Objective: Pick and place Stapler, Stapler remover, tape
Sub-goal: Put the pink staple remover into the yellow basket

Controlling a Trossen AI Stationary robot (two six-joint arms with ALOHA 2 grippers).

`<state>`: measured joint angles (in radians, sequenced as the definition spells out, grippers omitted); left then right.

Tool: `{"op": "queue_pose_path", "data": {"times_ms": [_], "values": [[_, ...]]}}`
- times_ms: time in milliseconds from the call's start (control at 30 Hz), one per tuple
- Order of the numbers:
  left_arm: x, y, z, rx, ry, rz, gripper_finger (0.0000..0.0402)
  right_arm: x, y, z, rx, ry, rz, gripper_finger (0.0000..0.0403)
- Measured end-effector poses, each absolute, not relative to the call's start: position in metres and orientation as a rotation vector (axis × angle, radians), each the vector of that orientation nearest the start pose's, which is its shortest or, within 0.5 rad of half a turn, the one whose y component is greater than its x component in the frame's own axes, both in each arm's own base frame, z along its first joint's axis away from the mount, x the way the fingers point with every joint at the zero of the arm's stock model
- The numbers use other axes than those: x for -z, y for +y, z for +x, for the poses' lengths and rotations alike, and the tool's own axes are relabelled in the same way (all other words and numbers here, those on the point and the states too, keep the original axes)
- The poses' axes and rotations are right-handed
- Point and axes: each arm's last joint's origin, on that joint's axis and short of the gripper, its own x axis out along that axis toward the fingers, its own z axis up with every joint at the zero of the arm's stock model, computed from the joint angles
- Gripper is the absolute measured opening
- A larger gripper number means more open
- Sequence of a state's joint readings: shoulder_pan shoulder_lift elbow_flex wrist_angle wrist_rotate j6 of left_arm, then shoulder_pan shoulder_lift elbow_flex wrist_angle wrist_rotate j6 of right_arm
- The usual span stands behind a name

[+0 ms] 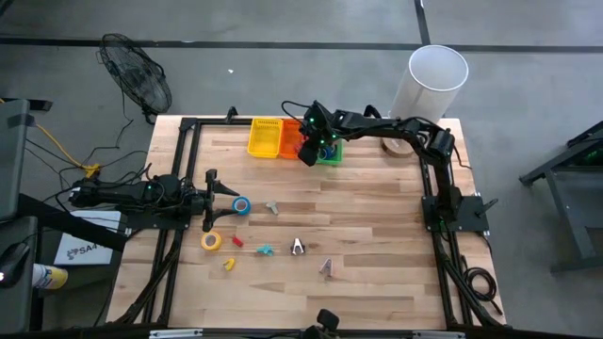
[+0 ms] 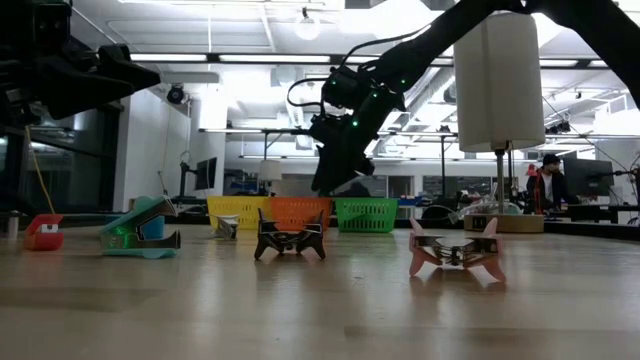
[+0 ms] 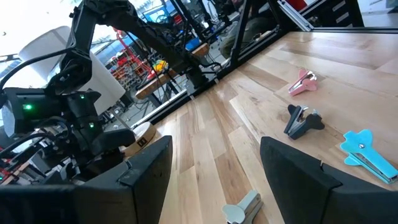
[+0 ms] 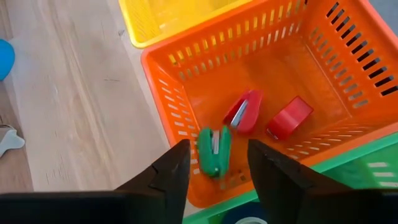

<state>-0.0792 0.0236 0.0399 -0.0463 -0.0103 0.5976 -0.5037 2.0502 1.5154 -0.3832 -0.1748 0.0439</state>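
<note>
the right gripper hangs parted and empty over the orange basket holding a green stapler and two red ones, the left gripper gapes beside a blue tape roll.

Dark jointed arms, green lights

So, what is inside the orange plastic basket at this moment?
Inside the orange slatted plastic basket lie three small staplers: a green one near one wall and two red ones nearer the middle. The right gripper hides part of the near wall.
</note>
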Motion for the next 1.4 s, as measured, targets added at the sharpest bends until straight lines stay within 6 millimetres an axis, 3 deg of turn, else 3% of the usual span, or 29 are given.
{"op": "queue_pose_path", "data": {"times_ms": [200, 467, 700, 1033, 1200, 1400], "values": [[-0.171, -0.007, 0.096, 0.076, 0.009, 0.599, 0.0239, -0.19, -0.208, 0.389, 0.322, 0.857, 0.351, 0.018], [-0.171, -0.007, 0.096, 0.075, 0.009, 0.599, 0.0239, -0.22, -0.191, 0.388, 0.291, 0.813, 0.316, 0.0181], [-0.171, -0.007, 0.096, 0.076, 0.009, 0.599, 0.0239, -0.243, -0.154, 0.386, 0.257, 0.853, 0.347, 0.0181], [-0.171, -0.007, 0.096, 0.076, 0.009, 0.599, 0.0239, -0.243, -0.1, 0.384, 0.2, 1.027, 0.442, 0.0181], [-0.171, -0.007, 0.096, 0.076, 0.009, 0.599, 0.0239, -0.238, -0.07, 0.38, 0.126, 1.158, 0.381, 0.0181], [-0.171, -0.007, 0.096, 0.076, 0.009, 0.599, 0.0239, -0.231, -0.03, 0.377, -0.055, 1.257, 0.185, 0.0181]]}}
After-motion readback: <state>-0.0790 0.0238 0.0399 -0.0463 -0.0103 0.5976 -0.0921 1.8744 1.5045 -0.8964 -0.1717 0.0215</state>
